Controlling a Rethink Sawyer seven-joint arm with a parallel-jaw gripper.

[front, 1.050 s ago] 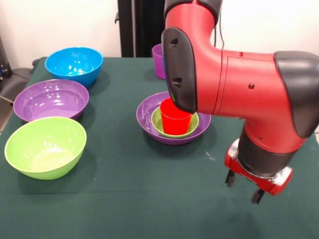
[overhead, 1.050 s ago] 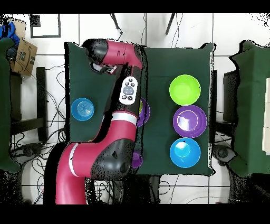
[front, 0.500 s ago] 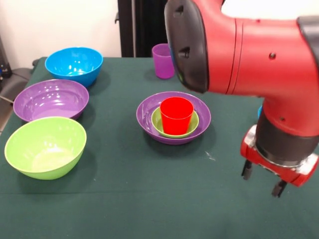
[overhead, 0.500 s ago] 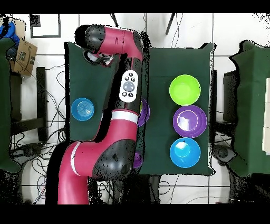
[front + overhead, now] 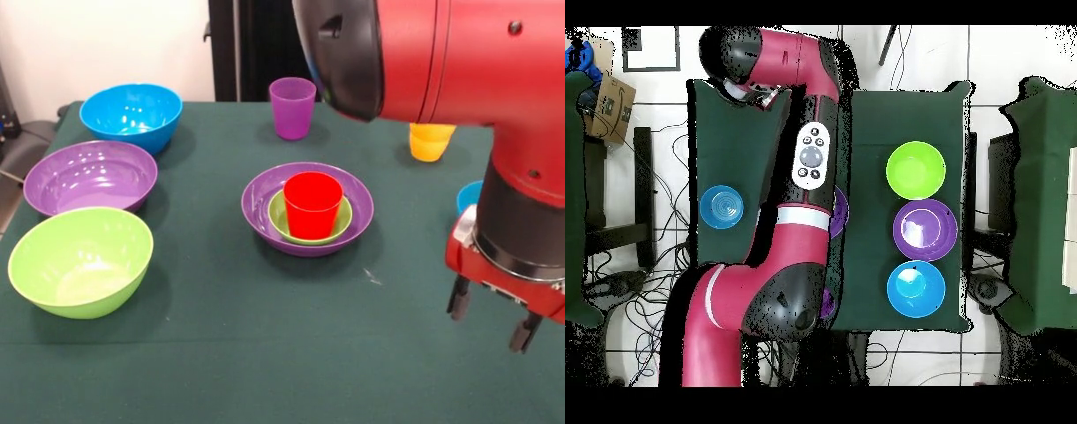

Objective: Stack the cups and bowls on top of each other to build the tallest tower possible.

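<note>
tower (image 5: 308,212): red cup in small green bowl in purple bowl, nested for stability
claw (image 5: 491,316): spread, empty, raised, right of tower

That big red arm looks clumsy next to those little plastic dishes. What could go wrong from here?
The open gripper hangs well above the table, away from the small blue plastic bowl at the table's edge; a careless sweep might knock it off. The bulky red arm hides part of the yellow plastic cup and could clip it. The red plastic cup stands upright in the nested bowls and could tip if bumped.
</note>
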